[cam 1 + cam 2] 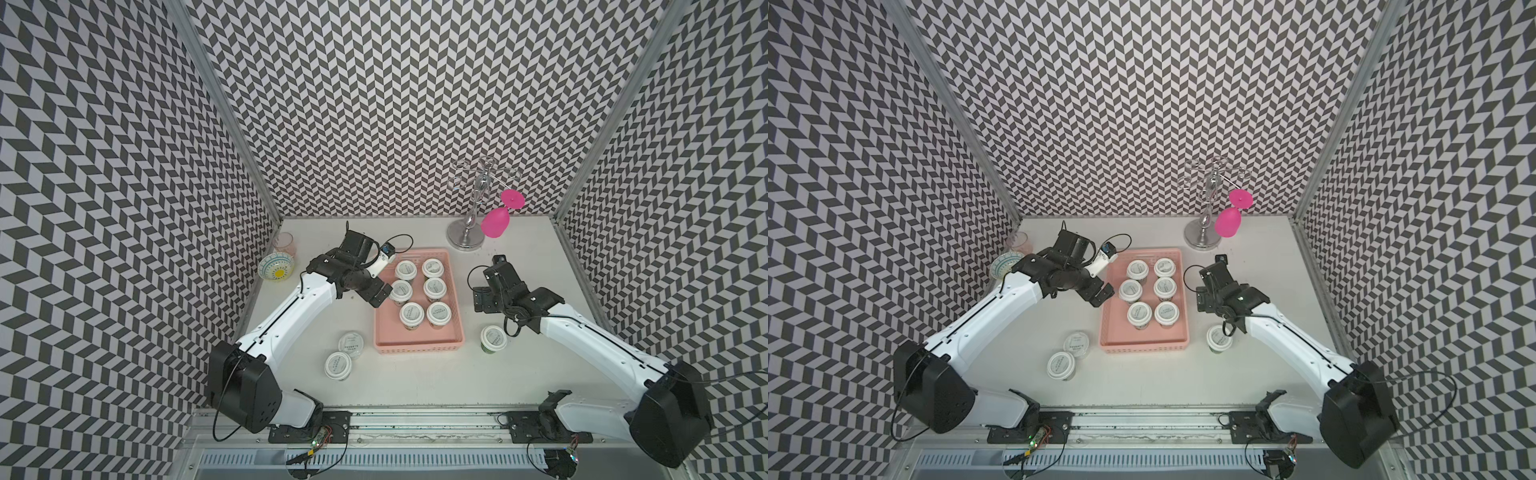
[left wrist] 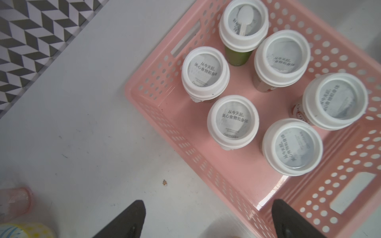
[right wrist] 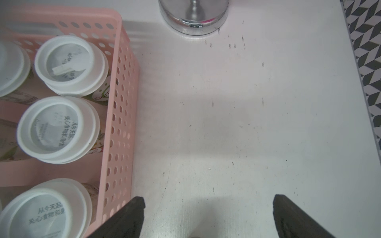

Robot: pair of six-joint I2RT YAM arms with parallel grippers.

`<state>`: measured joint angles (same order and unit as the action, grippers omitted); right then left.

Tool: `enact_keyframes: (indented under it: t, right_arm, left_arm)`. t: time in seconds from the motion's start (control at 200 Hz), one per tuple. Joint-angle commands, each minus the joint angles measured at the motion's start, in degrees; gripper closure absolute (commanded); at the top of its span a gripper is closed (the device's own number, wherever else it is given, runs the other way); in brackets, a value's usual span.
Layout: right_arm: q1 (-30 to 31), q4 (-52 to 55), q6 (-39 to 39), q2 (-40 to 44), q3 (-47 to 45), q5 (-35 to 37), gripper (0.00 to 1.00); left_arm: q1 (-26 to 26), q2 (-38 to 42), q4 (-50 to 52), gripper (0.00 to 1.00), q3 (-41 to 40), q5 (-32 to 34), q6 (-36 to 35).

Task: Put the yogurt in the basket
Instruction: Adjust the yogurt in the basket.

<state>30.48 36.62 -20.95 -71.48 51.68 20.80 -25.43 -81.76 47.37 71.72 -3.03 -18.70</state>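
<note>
Your left gripper (image 2: pixel 208 204) and right gripper (image 3: pixel 208 198) flank the pink basket (image 1: pixel 415 347), jaws apart and empty. Six yogurt cups (image 1: pixel 434 287) stand paired toward its far end, apparently leaving room for the three loose cups (image 1: pixel 350 345) on the table (image 1: pixel 415 384).

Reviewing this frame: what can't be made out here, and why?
1. Print on the yogurt lids: too small in both top views.
2. Drinking glass and bowl: blurred, cut by the left wrist view's edge.
3. Metal stand: right wrist view shows only its base.
</note>
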Motion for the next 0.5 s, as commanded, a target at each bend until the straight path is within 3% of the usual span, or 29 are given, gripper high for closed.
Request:
enact_keyframes:
  t: [0.0,0.496]
  right_arm:
    - [0.3,1.4,-3.4,2.6,-1.6,-4.6,0.01]
    - [0.7,2.6,-5.0,3.5,-3.2,-4.8,0.00]
  left_arm:
    - [0.1,-1.0,-4.5,0.01,-0.4,7.0,1.5]
    - [-2.0,-10.4,-10.8,0.01,-1.9,13.0,0.7]
